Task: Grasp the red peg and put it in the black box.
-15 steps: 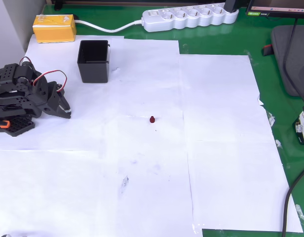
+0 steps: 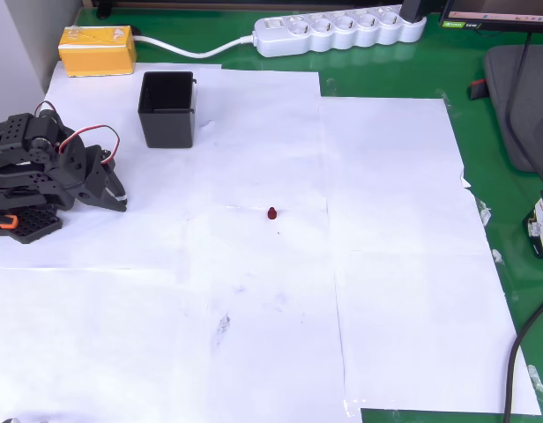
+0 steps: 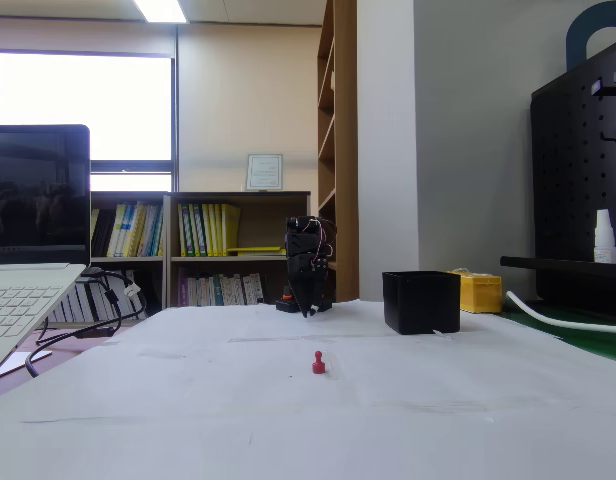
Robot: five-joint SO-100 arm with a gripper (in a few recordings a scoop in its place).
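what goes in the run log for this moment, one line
gripper: folded near base, away from peg, jaw state unclear | red peg: on paper, untouched | black box: upright, looks empty

One camera hangs above, looking straight down on the black box (image 2: 167, 108). Another sits low at table level, well back, facing that box (image 3: 420, 301). Both share its white paper (image 2: 254, 264) surroundings.

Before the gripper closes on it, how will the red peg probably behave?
The red peg stands upright on white paper, tiny with a rounded top, so it probably tips and rolls if nudged. It looks rigid and very light, and may slip from the fingers.
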